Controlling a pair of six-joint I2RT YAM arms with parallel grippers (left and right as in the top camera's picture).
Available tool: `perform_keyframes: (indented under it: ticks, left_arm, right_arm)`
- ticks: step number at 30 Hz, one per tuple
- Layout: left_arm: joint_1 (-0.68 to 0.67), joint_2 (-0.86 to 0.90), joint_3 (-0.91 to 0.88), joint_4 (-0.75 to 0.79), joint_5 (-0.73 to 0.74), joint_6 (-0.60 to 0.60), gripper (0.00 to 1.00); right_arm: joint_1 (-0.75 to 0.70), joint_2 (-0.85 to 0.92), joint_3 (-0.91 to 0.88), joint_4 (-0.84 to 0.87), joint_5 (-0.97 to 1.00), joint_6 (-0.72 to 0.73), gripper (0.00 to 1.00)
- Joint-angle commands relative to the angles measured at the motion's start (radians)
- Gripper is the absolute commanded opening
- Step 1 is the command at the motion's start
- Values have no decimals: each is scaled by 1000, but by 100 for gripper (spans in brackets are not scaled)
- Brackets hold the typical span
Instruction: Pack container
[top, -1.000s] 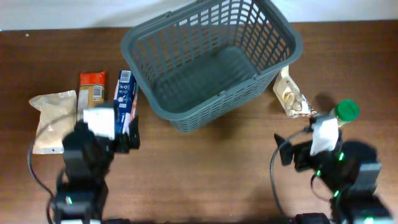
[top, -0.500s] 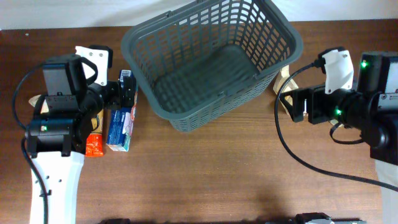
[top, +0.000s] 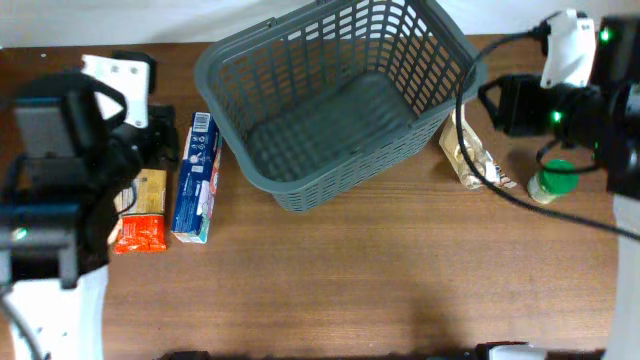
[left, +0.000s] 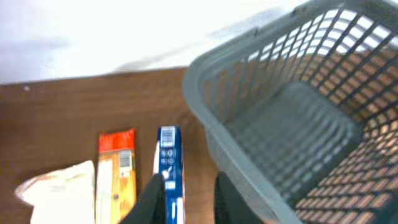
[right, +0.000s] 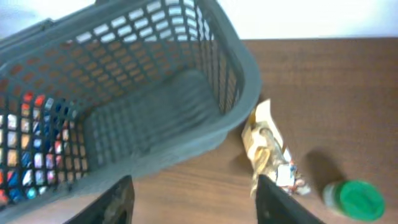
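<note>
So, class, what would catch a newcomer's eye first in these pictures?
The large dark grey plastic lattice basket dominates, standing empty at the far middle of the brown wooden table. Left of it lie a blue cardboard box and an orange packet. Right of it are a crinkled pale packet and a green-lidded jar.

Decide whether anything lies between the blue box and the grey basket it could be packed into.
Nothing visible does. The blue box lies flat just left of the basket, bare wood between them; only the basket's own near wall must be cleared.
</note>
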Motion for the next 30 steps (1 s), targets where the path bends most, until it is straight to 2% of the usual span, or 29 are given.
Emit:
perform_keyframes:
  ticks: [1, 3, 7, 14, 19, 22, 30]
  left_arm:
    - [4, -5, 138, -134, 78, -47, 5]
    - [3, -5, 172, -204, 148, -47, 2]
    - [-71, -4, 187, -319, 233, -8, 2]
    - [-419, 71, 186, -494, 200, 127, 2]
    - [-578, 161, 186, -545, 27, 128, 2]
    - [-632, 222, 186, -554, -3, 196, 2]
    - [-636, 338, 186, -544, -18, 217, 2]
  right_arm:
    - [6, 105, 135, -25, 20, 10, 36]
    - [6, 145, 169, -23, 20, 15, 25]
    - [6, 214, 186, -18, 19, 62, 4]
    - [6, 289, 186, 44, -18, 97, 4]
    - [6, 317, 186, 96, -75, 116, 4]
    - [11, 354, 185, 94, -82, 119, 4]
    - [35, 456, 185, 35, -97, 119, 4]
